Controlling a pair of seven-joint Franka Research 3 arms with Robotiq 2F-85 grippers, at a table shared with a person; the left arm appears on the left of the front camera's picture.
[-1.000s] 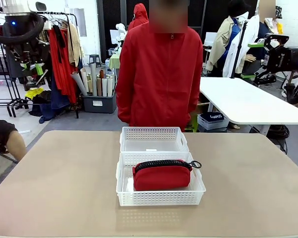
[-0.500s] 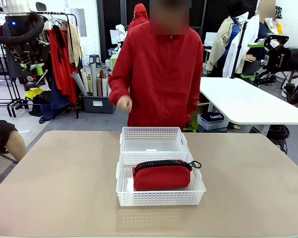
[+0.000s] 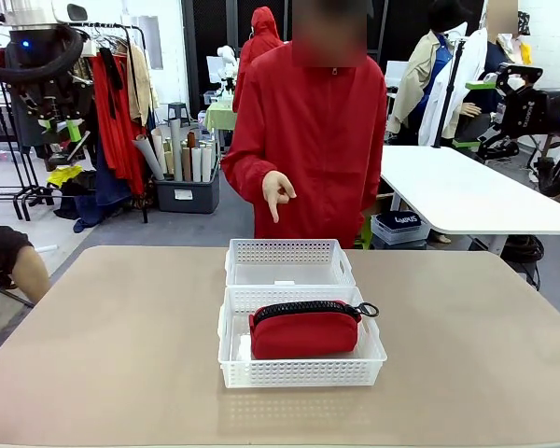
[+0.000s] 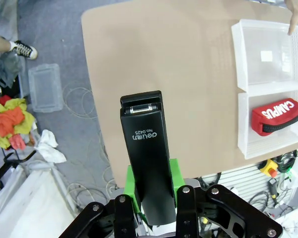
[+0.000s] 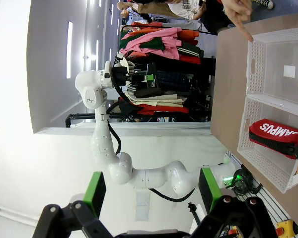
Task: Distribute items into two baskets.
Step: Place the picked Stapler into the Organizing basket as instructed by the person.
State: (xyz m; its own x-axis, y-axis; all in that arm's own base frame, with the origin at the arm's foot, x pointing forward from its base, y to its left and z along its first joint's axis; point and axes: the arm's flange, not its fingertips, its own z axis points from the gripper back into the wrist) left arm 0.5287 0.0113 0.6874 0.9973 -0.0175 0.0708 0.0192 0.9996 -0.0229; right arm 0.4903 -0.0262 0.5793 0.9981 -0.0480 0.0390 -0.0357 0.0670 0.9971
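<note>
Clamped tight in the left claw (image 4: 152, 187): the black stapler (image 4: 145, 144), upright between the green pads, held high and well off to the side of the baskets, near the tabletop's (image 4: 164, 59) side edge. Spread wide with nothing between the pads: the right claw (image 5: 151, 192), raised well clear of the tabletop. Broad bare surface all round the baskets, out to both side edges and the near edge. In the nearer basket (image 3: 303, 373), the red pouch (image 3: 303, 334), lying crosswise, zipper up, pull loop at the right rim. Butted against its far wall, the farther basket (image 3: 287, 250), a small white label on its clear floor. Just beyond that far rim, above the tabletop's far edge, a person's hand (image 3: 278, 192), index finger pointing down.
</note>
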